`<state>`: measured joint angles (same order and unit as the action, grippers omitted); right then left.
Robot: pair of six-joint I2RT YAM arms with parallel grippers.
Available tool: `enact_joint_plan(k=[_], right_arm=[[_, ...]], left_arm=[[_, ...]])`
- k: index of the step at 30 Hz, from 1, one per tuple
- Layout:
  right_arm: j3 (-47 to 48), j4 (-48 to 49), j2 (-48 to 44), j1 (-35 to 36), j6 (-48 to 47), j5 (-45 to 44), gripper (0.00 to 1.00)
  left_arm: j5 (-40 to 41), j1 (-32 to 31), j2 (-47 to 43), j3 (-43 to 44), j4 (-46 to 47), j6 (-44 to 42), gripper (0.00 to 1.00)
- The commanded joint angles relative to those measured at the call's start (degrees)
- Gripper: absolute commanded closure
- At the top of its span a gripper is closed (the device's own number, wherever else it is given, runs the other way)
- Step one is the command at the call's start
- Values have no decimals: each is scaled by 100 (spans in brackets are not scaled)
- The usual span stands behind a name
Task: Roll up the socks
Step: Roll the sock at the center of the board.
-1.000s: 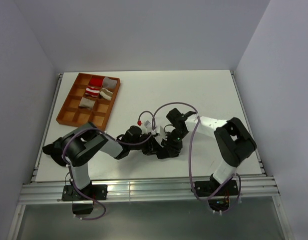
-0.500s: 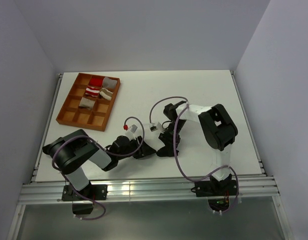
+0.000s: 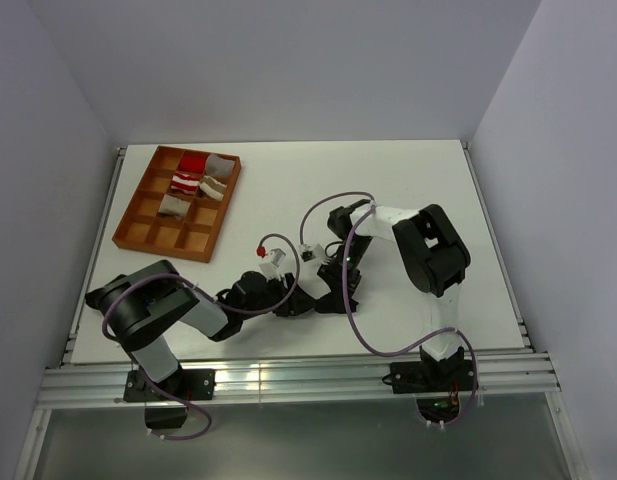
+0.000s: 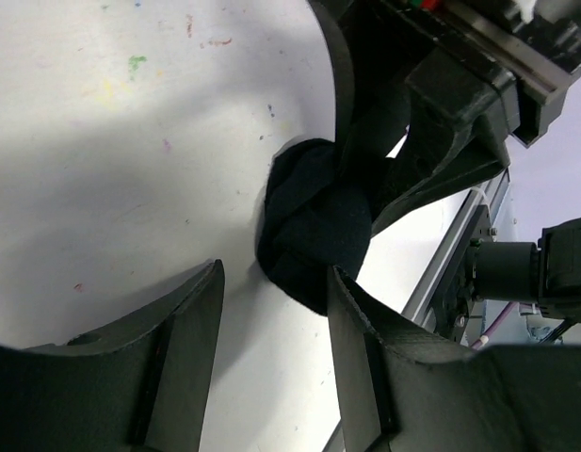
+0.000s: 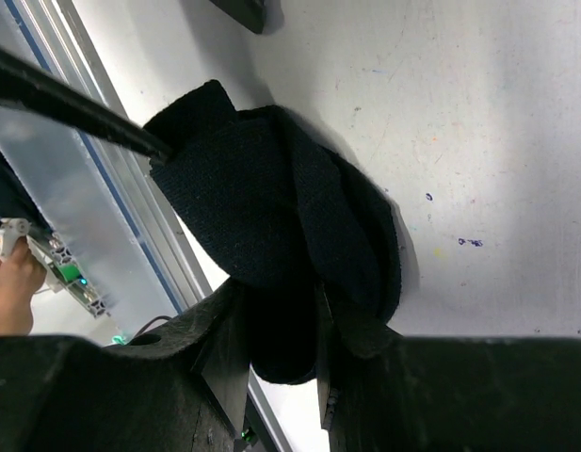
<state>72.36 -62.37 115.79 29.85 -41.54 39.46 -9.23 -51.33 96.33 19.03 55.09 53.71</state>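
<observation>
A black sock bundle (image 3: 325, 303) lies on the white table near the front middle. It fills the right wrist view (image 5: 271, 198) as a folded, partly rolled lump. My right gripper (image 3: 338, 290) is shut on one end of it (image 5: 282, 325). In the left wrist view the sock (image 4: 314, 226) lies just ahead of my left gripper (image 4: 271, 325), which is open and empty, its right finger (image 4: 365, 367) close to the sock's near edge. The right gripper's black body (image 4: 431, 122) stands over the sock there. In the top view my left gripper (image 3: 291, 303) sits just left of the sock.
A brown divided tray (image 3: 138, 225) stands at the back left, with rolled red, grey and tan socks (image 3: 203, 178) in its far compartments. Purple cables (image 3: 318, 215) loop over both arms. The table's front rail (image 3: 288, 375) runs in front of the grippers.
The right arm has folded in toward the left with the sock in its grip. The left arm drew back left, then edged toward the sock again with its jaws open.
</observation>
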Motion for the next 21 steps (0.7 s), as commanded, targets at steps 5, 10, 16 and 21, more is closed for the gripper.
enact_joint_plan(k=[5,10,16,21], right_arm=[[-2,313,295,-14,32,-615,84],[24,330,357,-14,84,-650,84],[33,357,348,-23,137,-677,84],[15,410,366,-14,207,-747,84]], left_arm=[[-201,-158,210,32,783,-168,46],[-245,-202,315,66,924,-116,45],[-342,-237,421,-13,1293,-36,45],[-325,-246,456,-188,1837,156,44]])
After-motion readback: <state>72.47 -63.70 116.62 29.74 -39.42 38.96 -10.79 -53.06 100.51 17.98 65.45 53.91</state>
